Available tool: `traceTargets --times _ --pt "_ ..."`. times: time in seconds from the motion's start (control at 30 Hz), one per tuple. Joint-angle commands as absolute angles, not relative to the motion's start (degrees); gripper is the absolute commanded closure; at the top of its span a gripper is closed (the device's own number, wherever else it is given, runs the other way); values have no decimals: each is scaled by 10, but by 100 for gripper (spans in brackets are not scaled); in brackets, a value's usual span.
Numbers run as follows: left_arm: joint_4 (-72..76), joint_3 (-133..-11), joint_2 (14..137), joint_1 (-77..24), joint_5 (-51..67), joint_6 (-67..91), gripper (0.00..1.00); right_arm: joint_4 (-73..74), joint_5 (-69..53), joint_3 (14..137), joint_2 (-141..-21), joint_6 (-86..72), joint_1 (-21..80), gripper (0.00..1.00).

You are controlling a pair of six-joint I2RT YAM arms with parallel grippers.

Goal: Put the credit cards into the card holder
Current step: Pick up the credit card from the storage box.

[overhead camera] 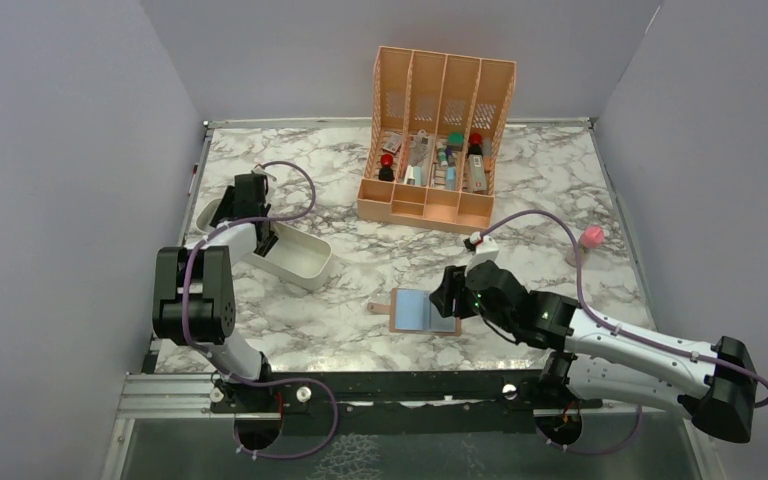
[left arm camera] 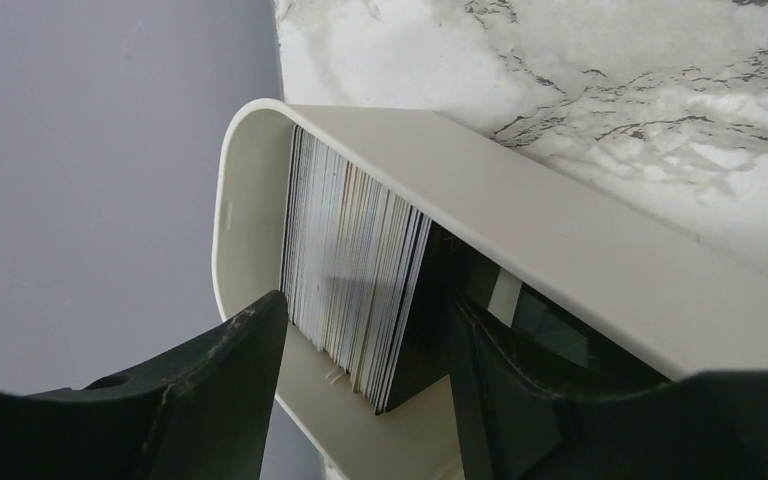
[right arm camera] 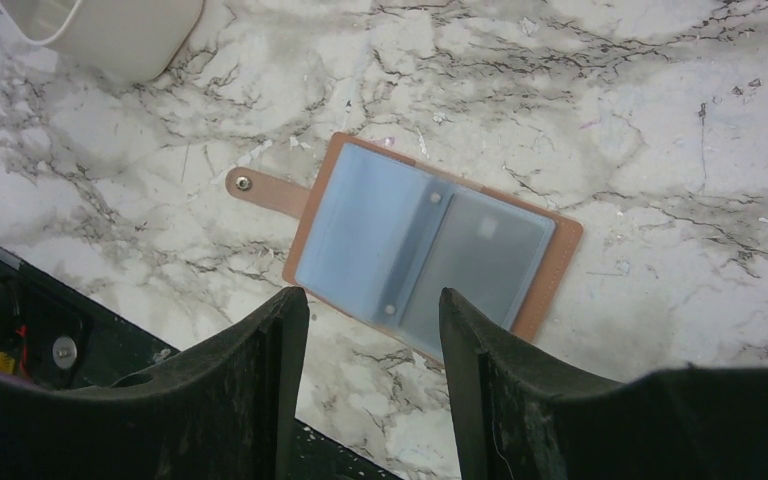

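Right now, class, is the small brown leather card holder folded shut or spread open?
Spread open: the card holder lies flat, blue sleeves upward, snap tab sticking out unfastened.

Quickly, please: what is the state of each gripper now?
Left gripper: open, over the cards in the tray.
Right gripper: open, empty, above the card holder.

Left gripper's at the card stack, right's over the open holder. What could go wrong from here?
1. The cards stand tightly packed between the open jaws of the left gripper; closing may grab several at once.
2. One jaw is inside the white tray near its wall and could shove the tray.
3. The card holder lies open and unheld under the open right gripper; it may slide when a card goes in.
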State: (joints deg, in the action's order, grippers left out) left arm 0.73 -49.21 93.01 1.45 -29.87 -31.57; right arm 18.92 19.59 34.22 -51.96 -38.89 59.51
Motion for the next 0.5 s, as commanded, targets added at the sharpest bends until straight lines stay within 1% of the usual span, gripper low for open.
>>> traceTargets --times 0.0,0.13,0.23,0.37,0.47 --pt "12 -511 946 25 -293 -318 41 171 216 358 -523 -380 592 44" --pt "-4 -524 952 25 -287 -313 47 173 216 359 -525 -381 592 44" --pt "-13 -534 951 25 -282 -315 54 172 218 354 -520 -385 592 44" --pt "-36 -557 956 25 -287 -317 56 171 219 352 -521 -385 592 44" --pt "-49 -569 960 25 -294 -318 60 175 222 352 -521 -386 592 44"
